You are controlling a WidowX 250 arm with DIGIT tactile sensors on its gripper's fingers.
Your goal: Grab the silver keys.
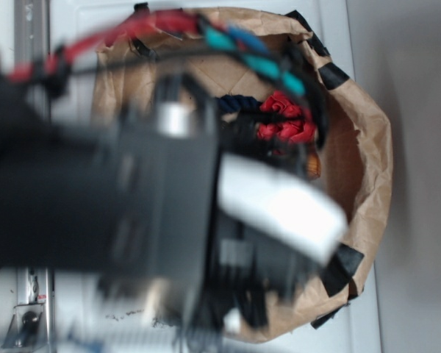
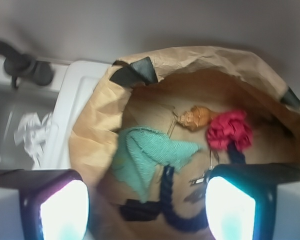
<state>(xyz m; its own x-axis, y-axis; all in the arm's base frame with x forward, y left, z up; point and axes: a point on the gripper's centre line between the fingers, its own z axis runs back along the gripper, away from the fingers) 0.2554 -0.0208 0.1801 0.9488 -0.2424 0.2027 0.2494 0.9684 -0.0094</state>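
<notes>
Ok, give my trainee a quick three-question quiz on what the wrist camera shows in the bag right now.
1. True or false: the green cloth lies inside the paper bag.
2. What colour is the knotted end of the navy rope? A blue, B red, C yellow.
3. Which finger of the gripper, left or right in the image, are the silver keys nearest?

Key: 1 true. 2 B. 3 the right one.

Probably a robot lab bench: white tray (image 2: 77, 95) at frame left, taped brown paper bag (image 2: 210, 62) of odd props centre, black fitting (image 1: 31, 33) upper left, blurry.
</notes>
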